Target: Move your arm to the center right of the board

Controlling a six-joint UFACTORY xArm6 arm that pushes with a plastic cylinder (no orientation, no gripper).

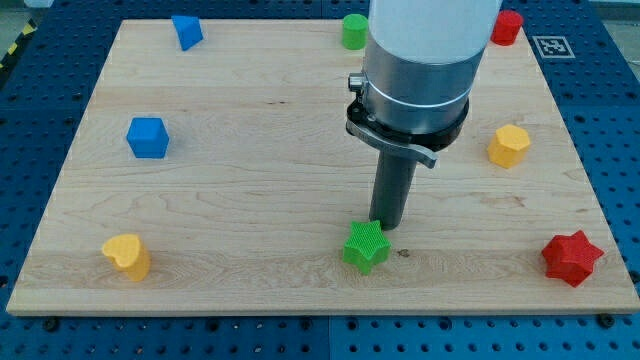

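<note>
My tip [388, 224] rests on the wooden board [250, 200], low and slightly right of middle. It touches or nearly touches the upper right edge of a green star block [365, 246]. The arm's grey and white body [420, 60] hangs over the board's upper middle right. A yellow hexagon block [508, 145] sits at the view's right, at mid height, well to the right of the tip. A red star block [572, 257] lies at the lower right corner.
A blue cube [147, 137] sits at the left. A yellow heart-like block [127, 256] lies at the lower left. A blue block [186, 31] is at the upper left. A green cylinder [354, 31] and a red block [507, 27] stand at the top edge.
</note>
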